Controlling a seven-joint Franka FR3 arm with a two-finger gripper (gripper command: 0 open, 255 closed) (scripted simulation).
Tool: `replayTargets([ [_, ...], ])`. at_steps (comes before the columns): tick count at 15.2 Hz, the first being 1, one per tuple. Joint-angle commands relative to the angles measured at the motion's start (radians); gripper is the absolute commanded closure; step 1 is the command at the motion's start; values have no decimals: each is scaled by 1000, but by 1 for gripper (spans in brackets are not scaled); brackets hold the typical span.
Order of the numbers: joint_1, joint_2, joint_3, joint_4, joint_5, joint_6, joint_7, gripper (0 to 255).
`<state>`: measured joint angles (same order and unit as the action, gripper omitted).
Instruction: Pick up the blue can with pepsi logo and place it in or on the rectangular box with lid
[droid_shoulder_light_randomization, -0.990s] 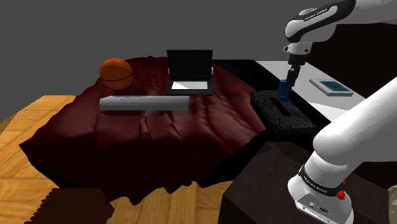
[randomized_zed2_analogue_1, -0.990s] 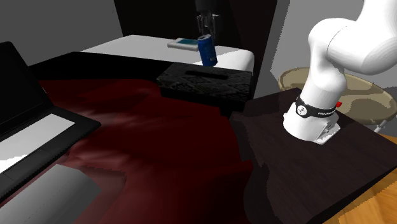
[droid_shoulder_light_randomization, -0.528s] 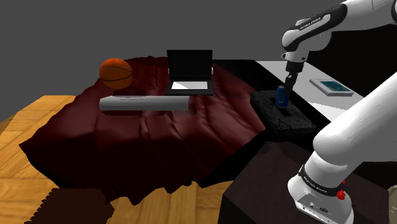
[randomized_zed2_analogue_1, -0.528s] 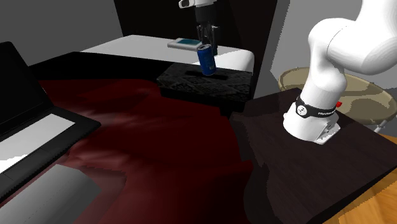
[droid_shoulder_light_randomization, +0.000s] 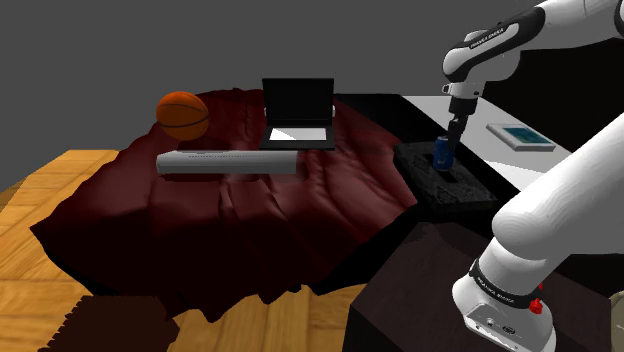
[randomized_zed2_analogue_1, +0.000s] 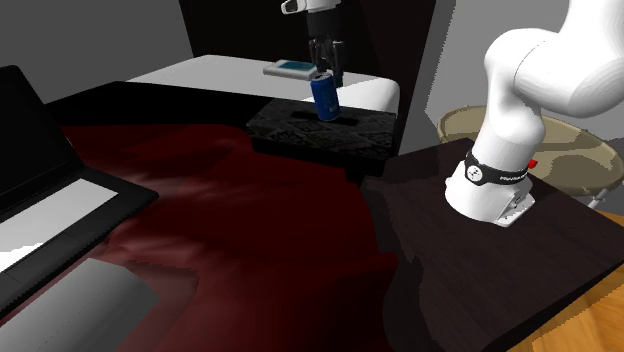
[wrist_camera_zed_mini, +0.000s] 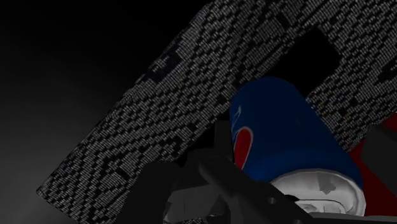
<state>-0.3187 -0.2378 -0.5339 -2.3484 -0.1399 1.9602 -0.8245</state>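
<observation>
Nearest, at the shoulder view's lower right, is the dark stand (droid_shoulder_light_randomization: 410, 295) with the arm's white base (droid_shoulder_light_randomization: 505, 295) on it. To its left lies a wooden floor (droid_shoulder_light_randomization: 40, 300). A dark red cover (droid_shoulder_light_randomization: 230, 215) spreads beyond that, with a long grey bar (droid_shoulder_light_randomization: 228, 162) lying across it.

Further off, to the right of the cover, sits the black rectangular box (droid_shoulder_light_randomization: 450, 190), its lid speckled and cut by a slot. The blue can (droid_shoulder_light_randomization: 444, 151) stands on this lid with its base by the slot. Its long axis is close to upright, and in the second exterior view the can (randomized_zed2_analogue_1: 324, 97) leans a little, top toward that view's left. In the wrist view the can (wrist_camera_zed_mini: 286, 133) shows its silver top end nearest the camera, and its body runs away toward the patterned lid (wrist_camera_zed_mini: 159, 95).

The gripper (droid_shoulder_light_randomization: 454, 128) hangs straight above the can, reaching down to its top. Whether it clasps the can or has let go, I cannot tell.

Farther back on the cover are an open laptop (droid_shoulder_light_randomization: 297, 112) and, to its left, an orange ball (droid_shoulder_light_randomization: 183, 115). Beyond the box, a white surface (randomized_zed2_analogue_1: 200, 75) carries a flat teal-faced item (randomized_zed2_analogue_1: 290, 68).
</observation>
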Motion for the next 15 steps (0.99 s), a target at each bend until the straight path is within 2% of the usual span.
replayTargets([
  [1,0,0,0,0,0,0,0,0],
  [5,0,0,0,0,0,0,0,0],
  [9,4,-21,14,111,2,-131,3,0],
  [15,4,-21,14,111,2,-131,3,0],
])
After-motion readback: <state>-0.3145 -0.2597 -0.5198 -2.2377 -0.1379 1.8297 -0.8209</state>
